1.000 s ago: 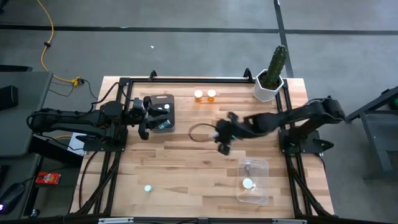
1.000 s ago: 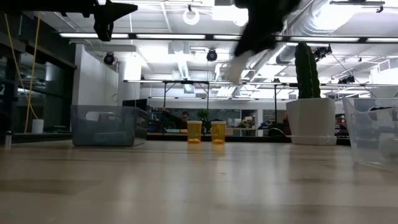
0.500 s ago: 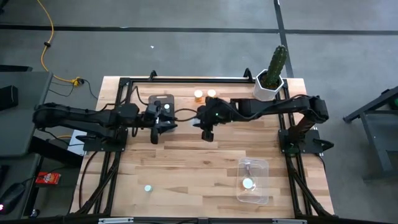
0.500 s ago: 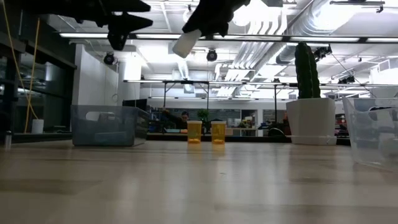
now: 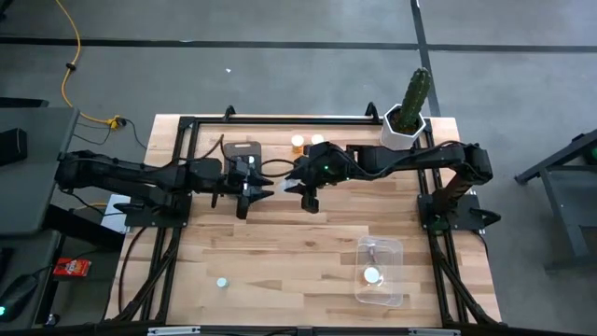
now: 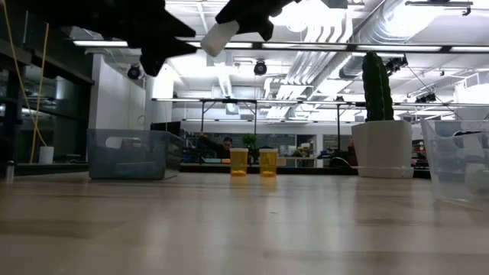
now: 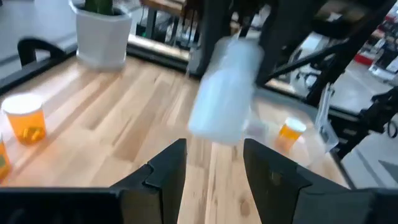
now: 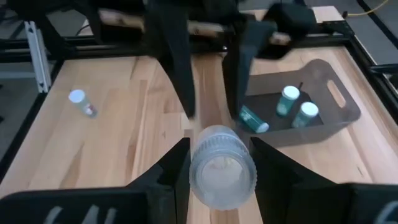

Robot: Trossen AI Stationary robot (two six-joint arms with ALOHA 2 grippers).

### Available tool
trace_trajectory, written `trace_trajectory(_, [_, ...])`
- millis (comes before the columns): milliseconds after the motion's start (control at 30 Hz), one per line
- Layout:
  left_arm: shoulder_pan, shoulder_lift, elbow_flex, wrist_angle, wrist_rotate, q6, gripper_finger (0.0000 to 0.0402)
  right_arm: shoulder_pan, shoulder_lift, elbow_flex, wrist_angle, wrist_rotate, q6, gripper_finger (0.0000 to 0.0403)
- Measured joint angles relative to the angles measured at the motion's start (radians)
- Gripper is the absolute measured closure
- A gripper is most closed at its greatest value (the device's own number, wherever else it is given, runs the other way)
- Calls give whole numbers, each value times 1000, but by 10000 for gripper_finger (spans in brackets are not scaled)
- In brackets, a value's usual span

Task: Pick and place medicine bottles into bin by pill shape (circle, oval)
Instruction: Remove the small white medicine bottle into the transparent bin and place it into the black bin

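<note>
Since the earlier frame our left gripper [image 5: 259,188] has slid out from over the grey bin [image 5: 242,149] toward mid-table, while our right gripper [image 5: 287,185] has swung in from the right with a pale bottle [image 6: 214,37]; the two now meet nose to nose in the air.

Going left to right: a lone teal-topped bottle [image 5: 222,282] lies near the front left edge, well apart from everything. The grey bin sits at the back left with teal-topped bottles [image 8: 297,106] inside it. Our left gripper hangs just beside it, fingers [image 7: 166,167] spread apart and empty, with the pale bottle hanging in front of the gap. Our right gripper is clamped around that bottle, which is tilted, high above the wood. Behind them two orange bottles [image 5: 307,143] stand upright near the back rail, then the cactus pot [image 5: 403,129] in the back right corner, and the clear bin [image 5: 381,271] at the front right holding one bottle.

We judge the bottle light, stiff and smooth-walled, so it could slip or twist; the free end sticking out of our right fingers is the place for the left to take it, across the barrel.

Room is tight only between the two grippers. The middle of the table is open, and the back rail and bin wall are the nearest edges to watch.
</note>
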Motion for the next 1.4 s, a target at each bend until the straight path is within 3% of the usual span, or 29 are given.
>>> trace_trajectory(333, [0,126,94,1,-13,24,196,5,3,-1,-33,5,26,293])
trace_trajectory(567, [0,130,127,0,39,47,133,8,3,-1,-56,-2,55,293])
trace_trajectory(767, [5,146,151,2,52,44,104,19,3,-1,-20,-20,70,293])
trace_trajectory(1067, [-19,158,151,3,93,77,124,19,3,-1,22,-26,69,293])
trace_trajectory(1400, [-19,158,151,2,89,77,211,19,3,-1,60,-27,59,293])
